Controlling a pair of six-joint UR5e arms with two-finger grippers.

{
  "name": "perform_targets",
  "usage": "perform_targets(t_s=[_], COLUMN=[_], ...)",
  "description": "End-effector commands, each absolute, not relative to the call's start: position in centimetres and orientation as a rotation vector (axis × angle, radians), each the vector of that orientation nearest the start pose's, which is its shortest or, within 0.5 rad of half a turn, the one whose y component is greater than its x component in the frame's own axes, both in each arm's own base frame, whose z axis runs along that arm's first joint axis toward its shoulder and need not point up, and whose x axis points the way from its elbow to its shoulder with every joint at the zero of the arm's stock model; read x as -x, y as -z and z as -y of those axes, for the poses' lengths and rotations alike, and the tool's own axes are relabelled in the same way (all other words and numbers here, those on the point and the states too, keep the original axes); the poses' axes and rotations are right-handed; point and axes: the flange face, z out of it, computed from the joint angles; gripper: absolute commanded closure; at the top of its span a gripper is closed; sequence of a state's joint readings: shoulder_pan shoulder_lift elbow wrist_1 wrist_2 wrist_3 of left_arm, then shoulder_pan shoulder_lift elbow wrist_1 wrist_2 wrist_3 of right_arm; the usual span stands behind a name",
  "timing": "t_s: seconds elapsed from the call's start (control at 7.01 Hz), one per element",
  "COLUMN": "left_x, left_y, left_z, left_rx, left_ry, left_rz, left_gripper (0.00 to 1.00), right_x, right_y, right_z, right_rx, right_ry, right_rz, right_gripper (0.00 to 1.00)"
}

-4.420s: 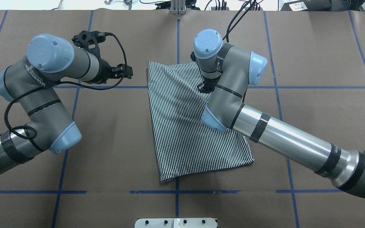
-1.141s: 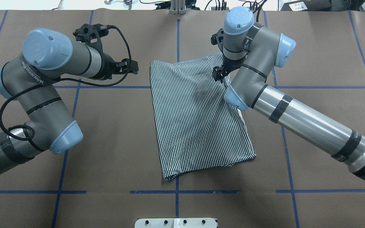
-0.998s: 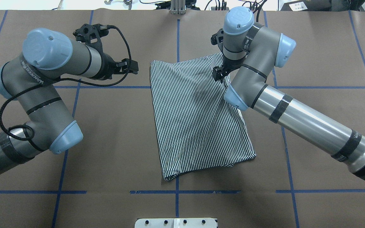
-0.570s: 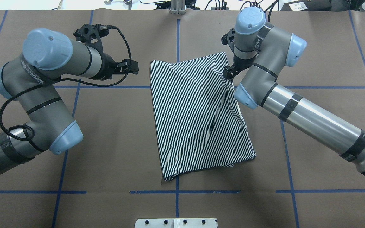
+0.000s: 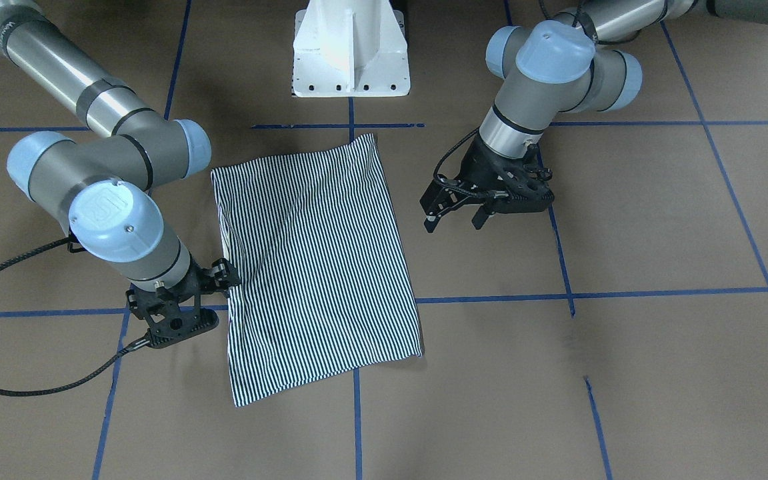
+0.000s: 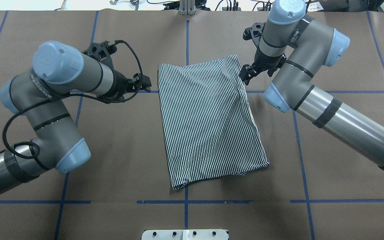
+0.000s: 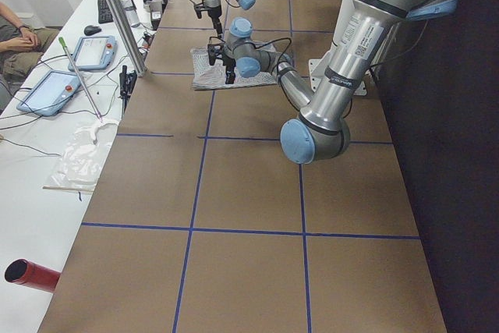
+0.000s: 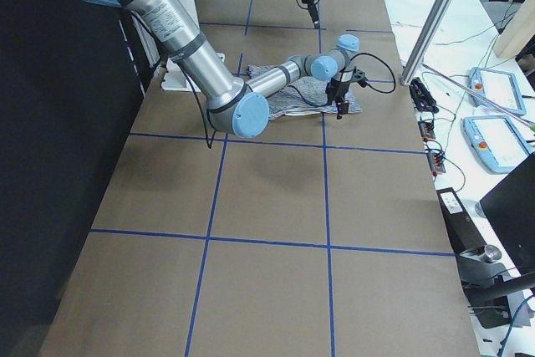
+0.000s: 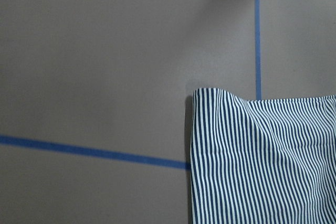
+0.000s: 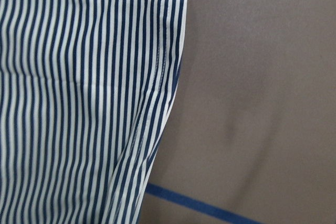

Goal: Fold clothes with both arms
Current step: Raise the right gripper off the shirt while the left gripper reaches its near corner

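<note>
The clothes are one striped navy-and-white shirt (image 6: 208, 120), folded into a flat rectangle in the middle of the table (image 6: 118, 140). No collar or buttons show. My left gripper (image 5: 454, 220) hovers open and empty just off the shirt's left edge, near its far corner. My right gripper (image 6: 247, 72) sits just off the right edge by the other far corner, open, with no cloth in it. The left wrist view shows a shirt corner (image 9: 268, 161) on brown paper. The right wrist view shows another shirt corner (image 10: 79, 103) with a small ripple along its edge.
Blue tape lines (image 6: 187, 201) grid the brown paper. The white pedestal base (image 5: 351, 53) stands on the robot's side. A white bench with pendants (image 7: 54, 91) runs along the far table edge, and a person's arm (image 7: 15, 33) rests there.
The right gripper drew the shirt's upper layer rightward, then moved off the right edge and away from the cloth. The left gripper shifted slightly closer to the shirt. The shirt lies still.
</note>
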State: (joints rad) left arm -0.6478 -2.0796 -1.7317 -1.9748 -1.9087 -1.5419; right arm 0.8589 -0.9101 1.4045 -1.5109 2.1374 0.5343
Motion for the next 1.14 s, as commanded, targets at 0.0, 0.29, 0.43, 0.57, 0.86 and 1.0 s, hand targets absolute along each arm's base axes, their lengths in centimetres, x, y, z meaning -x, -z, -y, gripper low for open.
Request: perform_targets(t_s=[0.0, 0.29, 0.43, 0.57, 0.86, 1.0], left_x=[-53.5, -57.4, -58.6, -59.1, -60.5, -60.9], left_y=[-24.9, -23.6, -22.3, -21.6, -21.9, -22.1], left_z=[37.2, 30.9, 29.8, 29.7, 28.1, 28.3], left_rx=[0.128, 0.234, 0.225, 0.225, 0.238, 0.238], left_ry=[0.487, 0.526, 0.522, 0.52, 0.5, 0.504], left_rz=[-1.07, -1.012, -0.994, -0.994, -0.98, -0.976], left_gripper=[0.0, 0.02, 0.03, 0.03, 0.04, 0.05], right_x=[39.0, 38.6, 38.7, 38.7, 38.7, 38.8], right_y=[-31.4, -30.1, -30.2, -30.3, -30.8, -31.0], right_z=[57.1, 56.1, 56.1, 56.1, 56.1, 56.1], right_rx=[-0.107, -0.101, -0.1, -0.098, -0.094, -0.093], right_ry=[0.257, 0.216, 0.217, 0.217, 0.216, 0.219], right_rz=[0.848, 0.872, 0.871, 0.87, 0.867, 0.866], right_gripper=[0.0, 0.0, 0.0, 0.0, 0.0, 0.0])
